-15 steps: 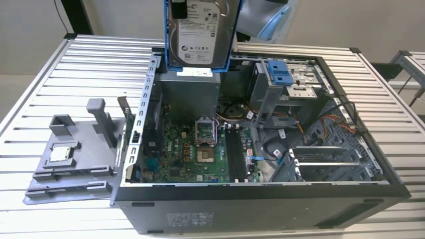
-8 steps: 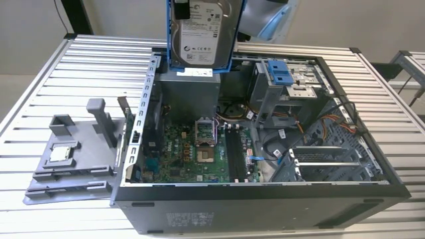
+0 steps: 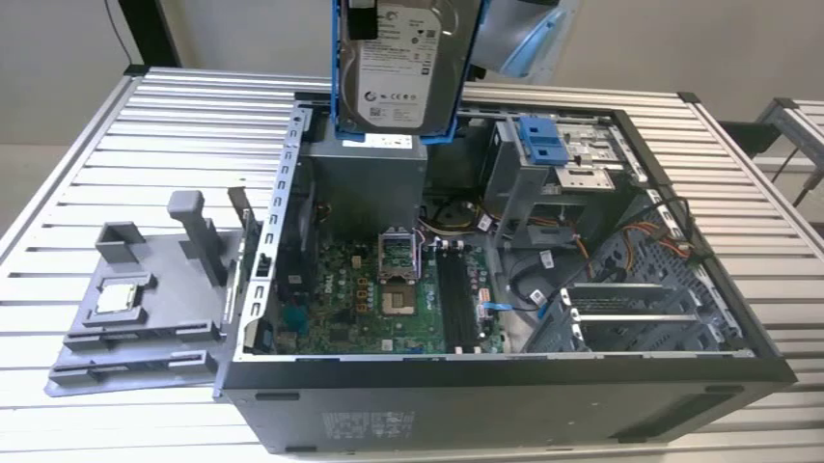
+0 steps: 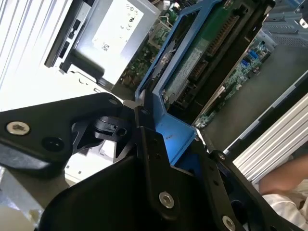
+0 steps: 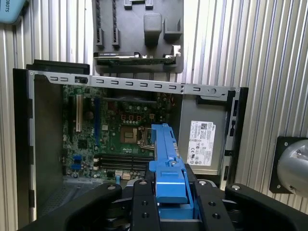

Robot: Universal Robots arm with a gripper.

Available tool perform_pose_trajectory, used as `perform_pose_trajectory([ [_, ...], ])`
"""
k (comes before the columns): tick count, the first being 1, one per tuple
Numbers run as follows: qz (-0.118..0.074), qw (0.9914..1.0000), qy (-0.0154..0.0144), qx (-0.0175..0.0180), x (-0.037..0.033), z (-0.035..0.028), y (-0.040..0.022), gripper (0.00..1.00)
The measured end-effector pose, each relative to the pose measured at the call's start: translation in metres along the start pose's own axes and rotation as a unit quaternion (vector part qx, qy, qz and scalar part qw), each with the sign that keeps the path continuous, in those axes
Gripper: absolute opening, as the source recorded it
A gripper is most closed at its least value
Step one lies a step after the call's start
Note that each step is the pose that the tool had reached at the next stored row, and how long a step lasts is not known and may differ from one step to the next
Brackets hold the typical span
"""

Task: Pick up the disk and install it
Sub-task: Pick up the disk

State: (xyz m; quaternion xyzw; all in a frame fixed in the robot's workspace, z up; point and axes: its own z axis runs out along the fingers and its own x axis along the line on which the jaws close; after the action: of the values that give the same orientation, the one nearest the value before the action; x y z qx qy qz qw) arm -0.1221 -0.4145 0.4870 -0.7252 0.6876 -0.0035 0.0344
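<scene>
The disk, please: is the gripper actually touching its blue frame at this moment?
Touching. The second wrist view shows the gripper closed on the blue frame of the disk, with no gap between them.

A bench of silver ribbed metal slats (image 3: pixel 154 125) with black corner caps carries everything, and its grooves catch bright, even light. In the second wrist view the slats glare almost white. Behind it stand a plain pale wall (image 3: pixel 644 43) and a black upright post (image 3: pixel 152 34). At the exterior view's right edge is what may be a second slatted metal bench (image 3: pixel 798 116). Pale smooth floor (image 3: pixel 15 178) shows at the exterior view's left.
</scene>
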Motion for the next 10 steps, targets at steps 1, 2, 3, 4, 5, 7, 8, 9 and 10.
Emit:
perform_pose_trajectory([
  [1,0.000,1.00000,0.0000,0.0000,0.0000,0.0000,0.0000,0.00],
  [2,0.000,1.00000,-0.0001,0.0000,0.0000,0.0000,0.0000,0.00],
  [3,0.000,1.00000,-0.0001,0.0000,0.0000,0.0000,0.0000,0.00],
  [4,0.000,1.00000,-0.0002,0.0000,0.0000,0.0000,0.0000,0.00],
  [5,0.000,1.00000,-0.0002,0.0000,0.0000,0.0000,0.0000,0.00],
  [7,0.000,1.00000,-0.0003,0.0000,0.0000,0.0000,0.0000,0.00],
  [8,0.000,1.00000,-0.0003,0.0000,0.0000,0.0000,-0.0001,0.00],
  [9,0.000,1.00000,-0.0004,0.0000,0.0001,0.0000,-0.0004,0.00],
  [10,0.000,1.00000,-0.0004,0.0000,0.0005,0.0001,-0.0010,0.00],
])
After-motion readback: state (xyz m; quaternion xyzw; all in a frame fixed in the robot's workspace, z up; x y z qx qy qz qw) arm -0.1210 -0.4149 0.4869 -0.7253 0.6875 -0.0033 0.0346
